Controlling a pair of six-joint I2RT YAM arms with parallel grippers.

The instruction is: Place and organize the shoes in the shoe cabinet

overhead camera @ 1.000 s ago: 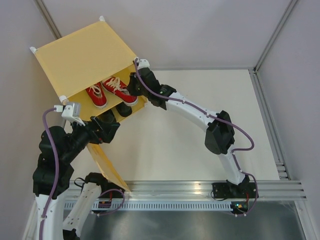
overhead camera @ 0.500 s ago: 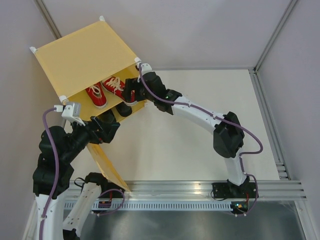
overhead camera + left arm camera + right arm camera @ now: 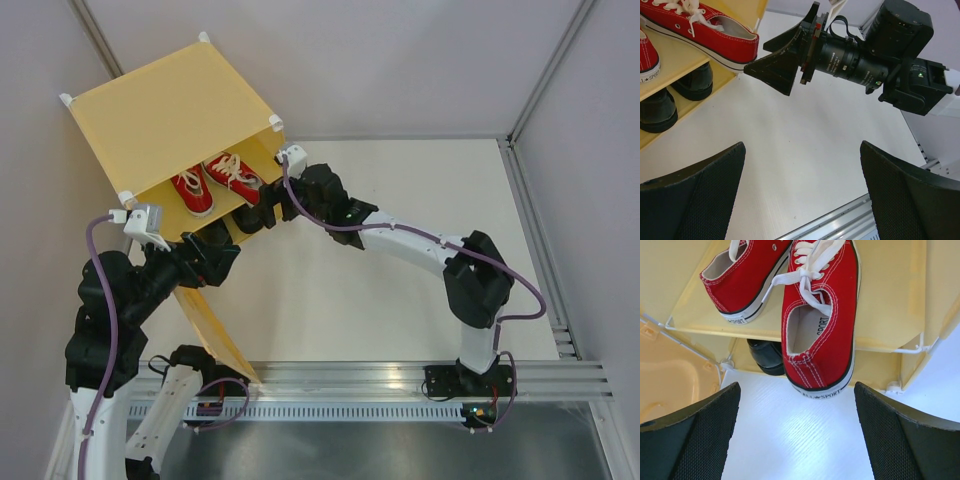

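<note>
The yellow-orange shoe cabinet [image 3: 165, 110] stands at the back left with its front open. Two red sneakers [image 3: 822, 315] [image 3: 747, 275] lie on its inner shelf, the right one's heel overhanging the shelf edge. A glossy black loafer [image 3: 765, 355] sits underneath; the left wrist view shows two loafers [image 3: 695, 82] [image 3: 657, 110] there. My right gripper [image 3: 797, 440] is open just in front of the right sneaker's heel, holding nothing. My left gripper [image 3: 802, 195] is open too, over bare table in front of the cabinet, with the right gripper [image 3: 782, 62] ahead of it.
The cabinet's door panel [image 3: 215, 335] hangs open toward the near edge, beside my left arm. A metal rail [image 3: 400, 375] runs along the table's near edge. Walls close the table [image 3: 400, 250] at the back and right.
My right gripper has opened and let go of the right red sneaker, then drawn back and downward from the shelf. The sneaker stays on the shelf. The left arm has not moved.
</note>
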